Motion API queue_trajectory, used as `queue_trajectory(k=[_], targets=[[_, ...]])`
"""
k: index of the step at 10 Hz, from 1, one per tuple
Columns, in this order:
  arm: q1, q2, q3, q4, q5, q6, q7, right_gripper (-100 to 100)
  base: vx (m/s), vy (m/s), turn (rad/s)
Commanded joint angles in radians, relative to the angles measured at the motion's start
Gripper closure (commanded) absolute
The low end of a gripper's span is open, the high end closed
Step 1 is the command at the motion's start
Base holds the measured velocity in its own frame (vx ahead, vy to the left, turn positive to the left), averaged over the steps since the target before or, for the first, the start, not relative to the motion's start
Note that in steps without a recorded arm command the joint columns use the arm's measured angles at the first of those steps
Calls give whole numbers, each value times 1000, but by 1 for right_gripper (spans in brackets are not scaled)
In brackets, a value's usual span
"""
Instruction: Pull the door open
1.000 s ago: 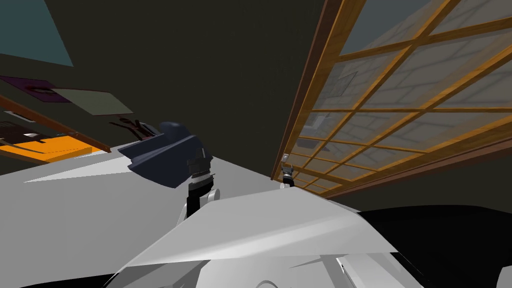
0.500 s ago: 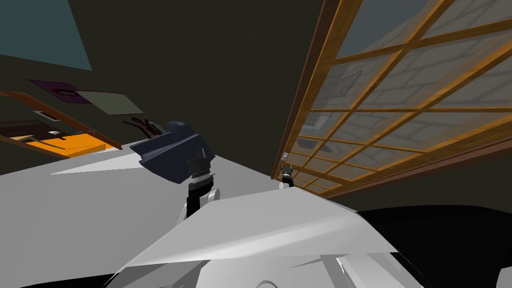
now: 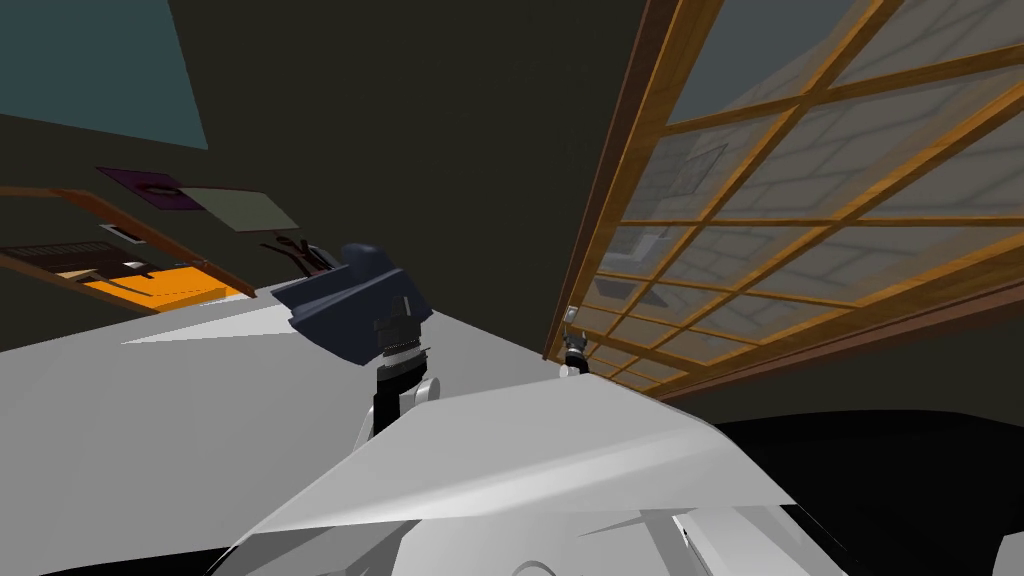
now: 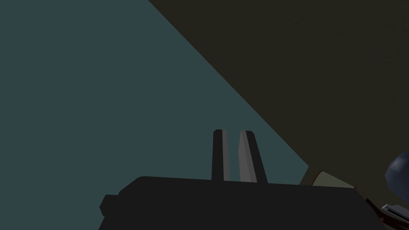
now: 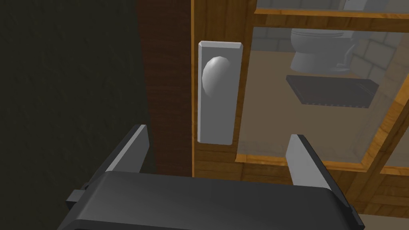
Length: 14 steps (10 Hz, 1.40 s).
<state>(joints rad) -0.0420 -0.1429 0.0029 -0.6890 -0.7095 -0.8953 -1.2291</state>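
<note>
A wooden door with a grid of glass panes stands at the right, its dark brown frame edge beside it. On the door's edge a grey plate carries a rounded grey knob; the knob also shows small in the head view. My right gripper is open, its fingers spread a short way in front of the plate and not touching it. My left gripper is shut with nothing between its fingers, raised at the left.
Through the glass a grey toilet and a dark mat are visible. A dark wall lies left of the door. An orange surface in a brown frame sits at the far left.
The head view has swung a little, so the things at the left have slid rightward. My right gripper stays by the knob.
</note>
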Motion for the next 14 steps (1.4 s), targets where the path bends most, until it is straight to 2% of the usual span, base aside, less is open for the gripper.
queue_trajectory(k=[1, 3, 4, 5, 6, 10, 11, 12, 13, 14], targets=[[5, -27, 3, 16, 0, -5, -38, -100, 210, 4, 36], [28, -72, 7, 27, -1, -11, -93, -100, 213, 4, 31], [34, -84, 8, 30, -1, -13, -109, -100, 185, -3, 33], [34, -84, 8, 30, -1, -13, -109, -100, 83, 1, 11], [46, -108, 11, 36, -1, -16, -139, -100, 68, -7, 26], [77, -169, 17, 52, -2, -24, -214, -100, 126, 6, 28], [77, -169, 17, 52, -2, -24, -214, -100, 111, 4, -2], [83, -181, 18, 55, -2, -25, -229, -100, 96, -3, -8], [88, -168, 19, 47, -2, -21, -214, -100, 31, 9, -19], [88, -168, 19, 47, -2, -21, -214, 100, -18, 11, 15]])
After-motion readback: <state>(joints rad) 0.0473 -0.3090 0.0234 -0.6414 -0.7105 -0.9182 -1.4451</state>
